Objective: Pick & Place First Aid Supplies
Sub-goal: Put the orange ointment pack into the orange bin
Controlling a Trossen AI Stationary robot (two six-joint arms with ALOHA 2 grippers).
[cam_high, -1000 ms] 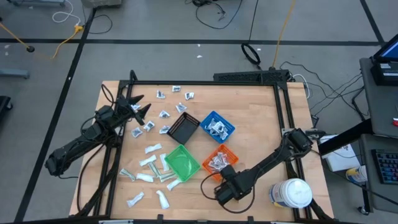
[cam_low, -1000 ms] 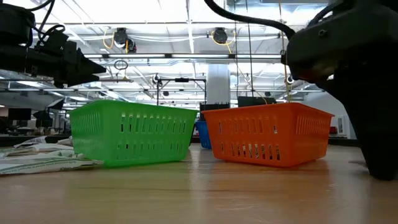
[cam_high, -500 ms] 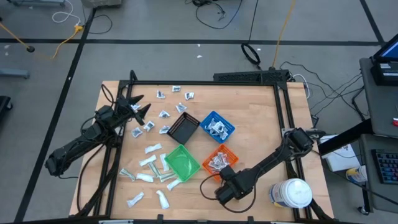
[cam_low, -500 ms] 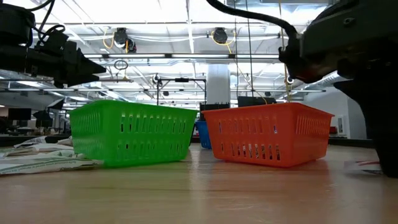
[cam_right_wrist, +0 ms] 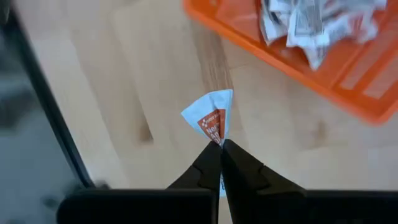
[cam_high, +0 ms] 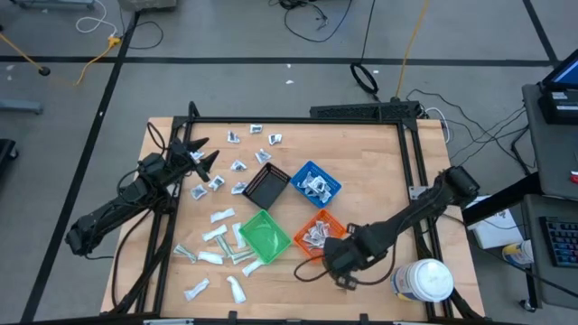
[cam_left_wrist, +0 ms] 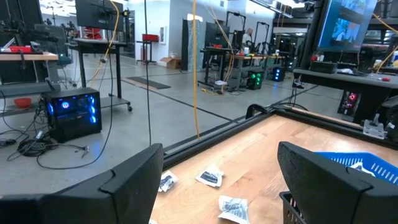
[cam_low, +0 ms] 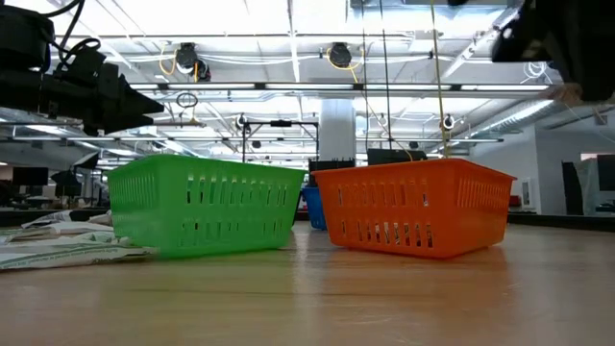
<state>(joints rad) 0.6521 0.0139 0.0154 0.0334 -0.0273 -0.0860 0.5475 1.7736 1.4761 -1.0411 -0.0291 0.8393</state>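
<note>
Right gripper (cam_right_wrist: 220, 144) is pinched shut on a small white packet (cam_right_wrist: 211, 118) with an orange label, held above bare tabletop (cam_right_wrist: 149, 81) just beside the orange bin (cam_right_wrist: 348, 87), which already holds several packets. Left gripper (cam_left_wrist: 217, 180) hangs over the table's far-left side, fingers (cam_left_wrist: 134, 180) spread wide, holding nothing. More loose packets (cam_high: 221, 236) lie around the green bin (cam_high: 264, 235).

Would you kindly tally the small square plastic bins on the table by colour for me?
Black square plastic bin: 1
Blue square plastic bin: 1
Green square plastic bin: 1
Orange square plastic bin: 1
Total: 4
</note>
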